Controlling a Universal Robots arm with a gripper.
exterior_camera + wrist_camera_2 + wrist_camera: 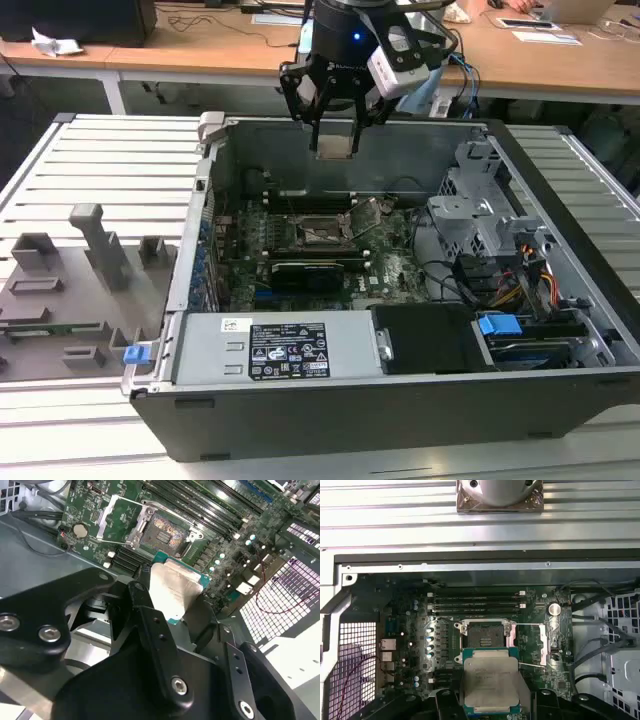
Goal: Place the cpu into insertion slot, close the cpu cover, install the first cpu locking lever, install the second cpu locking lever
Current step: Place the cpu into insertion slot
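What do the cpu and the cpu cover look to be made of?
The cpu: a pale, matte silvery metal face over a green board edge, likely a metal lid on circuit board. The cpu cover: thin, bright sheet metal, probably steel, judging by its glare.

I see a black gripper (336,142) and a silvery-beige cpu (490,680) edged in teal. The board (392,265) is dark green, the slot (485,634) dark with a silvery rim.
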